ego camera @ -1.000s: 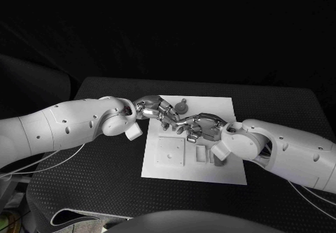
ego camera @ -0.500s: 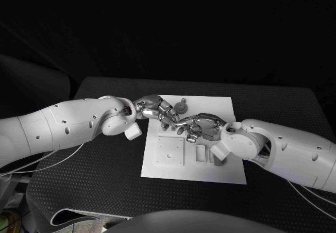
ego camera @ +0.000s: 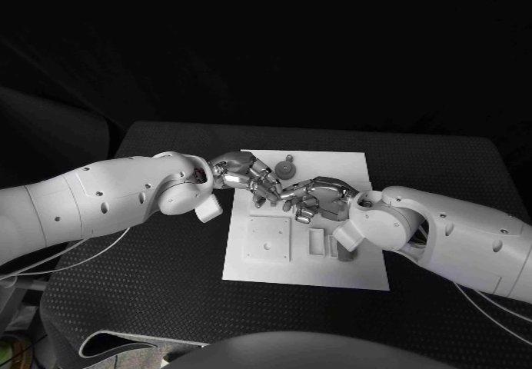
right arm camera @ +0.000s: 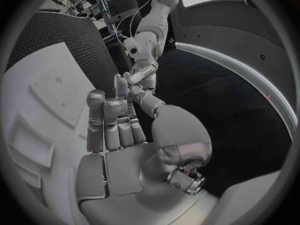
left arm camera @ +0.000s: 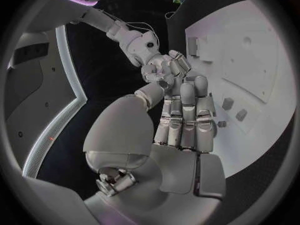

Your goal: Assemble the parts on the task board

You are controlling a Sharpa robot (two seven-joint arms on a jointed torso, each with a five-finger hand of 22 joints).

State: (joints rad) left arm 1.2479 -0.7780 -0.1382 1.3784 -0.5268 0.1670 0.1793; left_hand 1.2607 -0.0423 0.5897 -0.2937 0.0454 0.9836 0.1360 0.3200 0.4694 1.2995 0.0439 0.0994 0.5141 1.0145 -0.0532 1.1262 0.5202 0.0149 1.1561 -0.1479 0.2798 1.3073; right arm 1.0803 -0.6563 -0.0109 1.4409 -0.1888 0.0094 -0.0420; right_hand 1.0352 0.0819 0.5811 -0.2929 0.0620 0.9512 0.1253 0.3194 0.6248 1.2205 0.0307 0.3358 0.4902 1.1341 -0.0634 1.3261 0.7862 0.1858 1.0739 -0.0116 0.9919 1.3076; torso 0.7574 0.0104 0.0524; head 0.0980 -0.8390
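— Why are both hands bunched together over the far half of the task board [ego camera: 353,273]?

— My guess is a handover or a joint fit — the left hand [ego camera: 246,174] and right hand [ego camera: 314,197] meet fingertip to fingertip above the white plate, which lies mid-tabletop [ego camera: 150,254].

— Is either one holding a part?

— I cannot tell. Both have fingers curled inward, close together, but whatever sits between them is hidden.

— And the loose pieces?

— A small round grey part [ego camera: 288,165] rests on the board's far edge, just beyond the hands. Nearer the robot, a square raised block [ego camera: 270,238] sits left of slotted pieces [ego camera: 318,244] — probably waiting seats.
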